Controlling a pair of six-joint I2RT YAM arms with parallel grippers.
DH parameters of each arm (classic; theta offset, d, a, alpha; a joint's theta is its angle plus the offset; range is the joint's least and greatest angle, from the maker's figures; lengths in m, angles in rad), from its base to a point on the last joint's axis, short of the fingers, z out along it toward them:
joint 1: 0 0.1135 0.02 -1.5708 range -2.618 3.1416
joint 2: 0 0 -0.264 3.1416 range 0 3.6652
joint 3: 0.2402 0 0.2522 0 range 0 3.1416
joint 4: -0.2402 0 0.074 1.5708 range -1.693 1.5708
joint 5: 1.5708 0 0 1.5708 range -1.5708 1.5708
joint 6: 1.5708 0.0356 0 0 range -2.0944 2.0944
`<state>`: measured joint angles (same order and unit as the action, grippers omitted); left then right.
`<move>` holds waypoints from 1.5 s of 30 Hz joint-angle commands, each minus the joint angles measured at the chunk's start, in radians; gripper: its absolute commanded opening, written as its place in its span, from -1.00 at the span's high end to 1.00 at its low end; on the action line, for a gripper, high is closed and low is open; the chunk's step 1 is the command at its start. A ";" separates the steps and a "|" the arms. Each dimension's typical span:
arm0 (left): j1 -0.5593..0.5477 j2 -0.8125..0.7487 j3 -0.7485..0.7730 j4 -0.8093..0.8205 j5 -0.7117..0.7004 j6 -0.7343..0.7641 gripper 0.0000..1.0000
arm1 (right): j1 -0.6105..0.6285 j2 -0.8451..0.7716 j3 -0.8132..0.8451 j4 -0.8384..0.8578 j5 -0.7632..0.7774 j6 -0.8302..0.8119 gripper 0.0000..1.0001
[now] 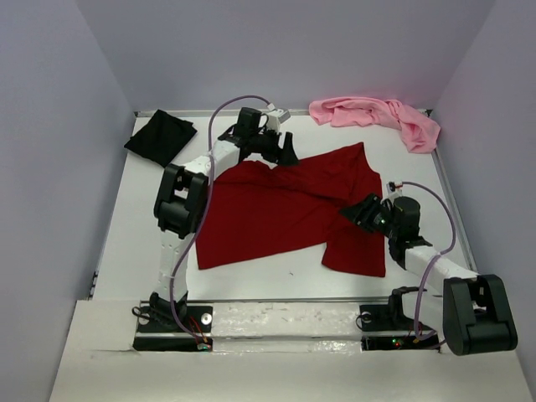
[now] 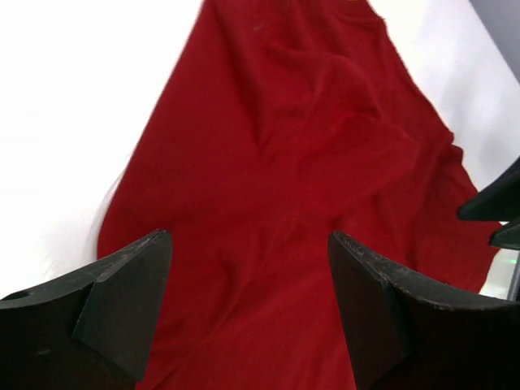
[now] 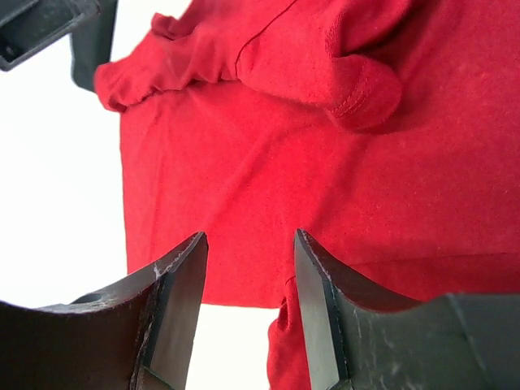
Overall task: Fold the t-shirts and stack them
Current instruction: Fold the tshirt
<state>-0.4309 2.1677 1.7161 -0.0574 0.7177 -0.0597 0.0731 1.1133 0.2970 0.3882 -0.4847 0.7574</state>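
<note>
Across worktop (image 1: 142,243) centre, red shirt (image 1: 276,209) sprawls rumpled, long axis running near-left to far-right, right part doubled over. Pink shirt (image 1: 377,117) heaped at far-right corner, black shirt (image 1: 161,136) at far-left, both apart from red. Left claw (image 1: 282,152) over red's far edge, fingers wide apart, empty; cloth lies nearward of it. Right claw (image 1: 360,212) over red's right fold, fingers apart, empty; cloth lies leftward. I judge each arm nearest its own side's edge.
</note>
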 commanded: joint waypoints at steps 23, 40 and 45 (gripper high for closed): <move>-0.049 0.388 0.566 -0.076 0.112 -0.043 -0.89 | 0.010 0.496 -0.101 0.805 0.101 0.204 -0.04; -0.042 0.452 0.608 -0.148 0.023 -0.008 -0.68 | 0.028 0.688 -0.030 0.950 0.146 0.202 -0.03; -0.042 0.468 0.596 -0.151 0.020 -0.008 -0.51 | 0.028 0.559 0.014 0.743 0.195 0.131 -0.03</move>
<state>-0.4759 2.6438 2.2932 -0.2028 0.7311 -0.0765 0.0929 1.7634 0.2665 1.2255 -0.3618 0.9768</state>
